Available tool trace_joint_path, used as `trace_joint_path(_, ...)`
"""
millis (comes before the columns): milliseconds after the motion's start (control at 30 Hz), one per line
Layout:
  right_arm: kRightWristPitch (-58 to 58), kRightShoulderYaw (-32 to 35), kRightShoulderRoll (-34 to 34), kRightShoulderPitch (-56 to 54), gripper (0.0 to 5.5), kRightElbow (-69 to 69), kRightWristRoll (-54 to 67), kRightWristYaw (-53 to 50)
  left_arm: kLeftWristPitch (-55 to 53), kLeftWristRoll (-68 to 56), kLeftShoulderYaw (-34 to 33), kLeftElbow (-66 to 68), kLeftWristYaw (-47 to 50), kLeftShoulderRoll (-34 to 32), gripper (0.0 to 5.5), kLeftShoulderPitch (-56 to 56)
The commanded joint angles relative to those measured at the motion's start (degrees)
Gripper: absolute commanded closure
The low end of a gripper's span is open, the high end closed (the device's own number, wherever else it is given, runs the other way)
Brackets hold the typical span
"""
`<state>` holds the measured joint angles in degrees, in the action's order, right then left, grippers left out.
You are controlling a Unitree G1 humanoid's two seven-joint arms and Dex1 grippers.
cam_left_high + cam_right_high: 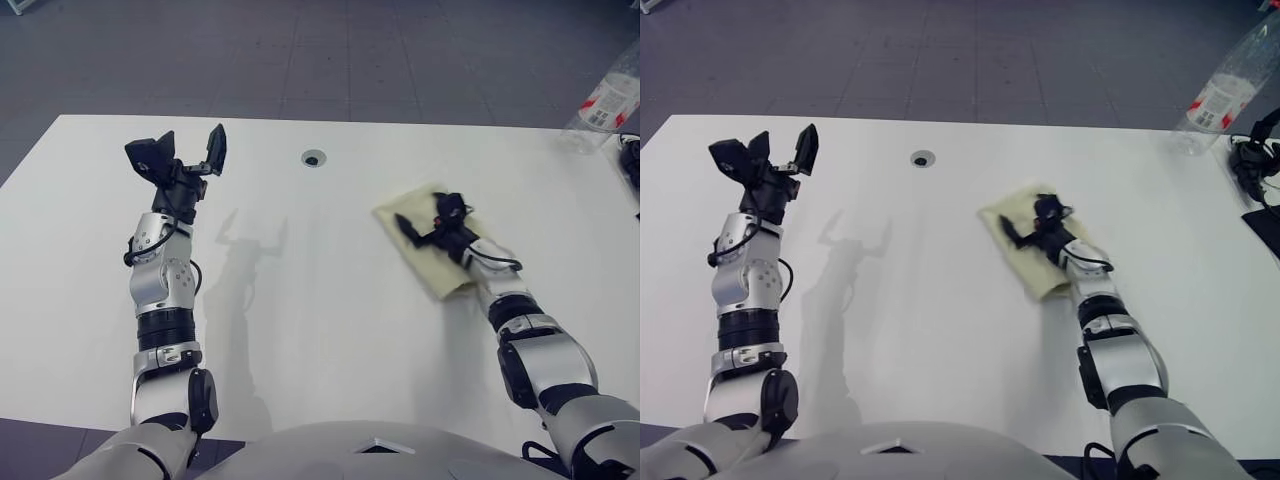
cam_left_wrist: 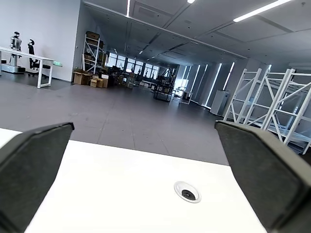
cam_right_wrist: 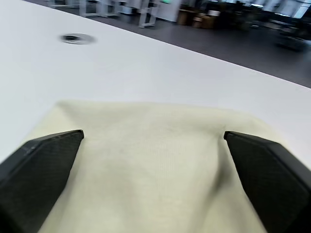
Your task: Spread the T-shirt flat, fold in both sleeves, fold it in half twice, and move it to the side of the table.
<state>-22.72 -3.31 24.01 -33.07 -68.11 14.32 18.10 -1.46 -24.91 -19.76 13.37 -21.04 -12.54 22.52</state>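
A cream T-shirt lies folded into a small rectangle on the right half of the white table. My right gripper rests low on top of it, open, with both fingers spread over the cloth. My left gripper is raised above the table's left part, open, with nothing between its fingers.
A round cable hole sits near the table's far edge at the middle. A clear plastic bottle lies at the far right corner, with black cables next to it. Grey floor runs beyond the far edge.
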Motion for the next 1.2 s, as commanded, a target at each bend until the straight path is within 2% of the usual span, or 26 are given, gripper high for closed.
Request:
trace_joint_path(33,11.33,7.50,0.90,9.05,0.11,-9.28,1.39,-8.53,0.60,-0.45,-1.96,0.16,-0.06,-1.90,0.10,-2.23)
trace_joint_path(333,11.11,14.58,0.01,7.84,0.11,-8.85,0.20,-9.16,0.92,-0.12,-1.90,-0.21,0.06,-2.20,0.10,-2.68)
trace_joint_path(533,7.77,17.00,0.07,4.83,0.11,-7.21,-0.55,-3.82,1.31,0.17,-1.52,0.15,-0.17,-2.11,0.10,-2.85)
trace_joint_path(767,0.62,19.94,5.21,-3.09,0.11,2.09,1.25,4.65,1.03,2.10,1.70,-3.54,0.06,-1.66,0.10,-3.42)
trace_joint_path(833,1.63,20.61,6.10,-5.17,0.11,9.29,2.11,4.77,-0.05,2.62,3.04,-8.84,1.75,-1.05,0.10,-4.83)
trace_joint_path(933,9.07,20.29,4.52,-3.69,0.11,28.11,1.76,-1.54,-2.76,5.59,5.05,-18.63,8.19,0.72,0.10,-7.21)
trace_joint_path(1067,22.72,15.51,-4.43,7.25,0.11,64.02,2.50,-12.61,-3.96,10.66,9.31,-27.40,15.67,5.56,0.10,-11.66)
trace_joint_path(1200,24.02,8.76,-14.75,14.84,0.11,77.40,0.51,-19.22,0.30,15.44,13.39,-27.83,16.52,7.42,0.10,-15.60)
